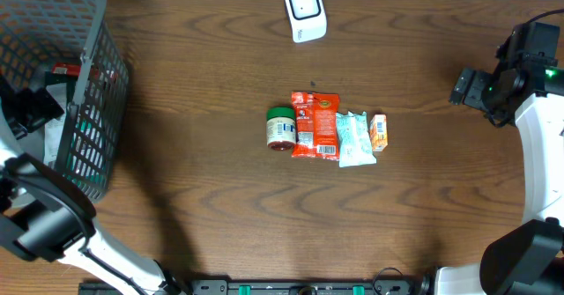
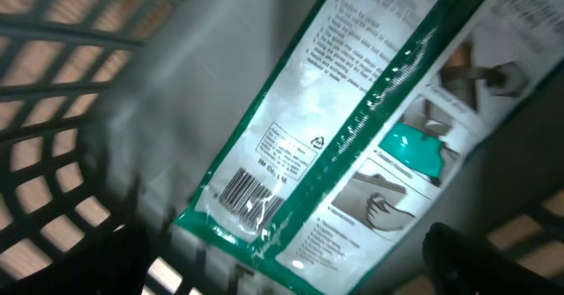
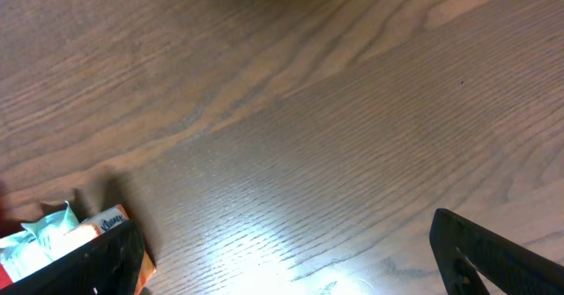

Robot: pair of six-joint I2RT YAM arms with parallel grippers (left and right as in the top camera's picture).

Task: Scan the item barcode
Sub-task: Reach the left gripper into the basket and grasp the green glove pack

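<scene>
Row at tabletop centre: jar [image 1: 280,129], red packet [image 1: 315,126], pale pouch [image 1: 355,139], orange box [image 1: 379,131]; scanner [image 1: 305,11] at far edge. Basket [image 1: 95,40], left edge: green-and-white packet [image 2: 352,128] (barcode up) under left gripper [image 2: 291,269], jaws wide. Right gripper [image 3: 291,260], right edge, jaws wide, empty.

I count: mesh basket [image 1: 97,119] ×1 | white scanner [image 1: 305,11] ×1 | green-lidded jar [image 1: 280,129] ×1 | red packet [image 1: 315,125] ×1 | pale teal pouch [image 1: 355,139] ×1 | small orange box [image 1: 379,130] ×1 | green-and-white barcoded packet [image 2: 352,128] ×1 | red item in the basket ×1 | I make that four goods on the table, two seen in the basket.
</scene>
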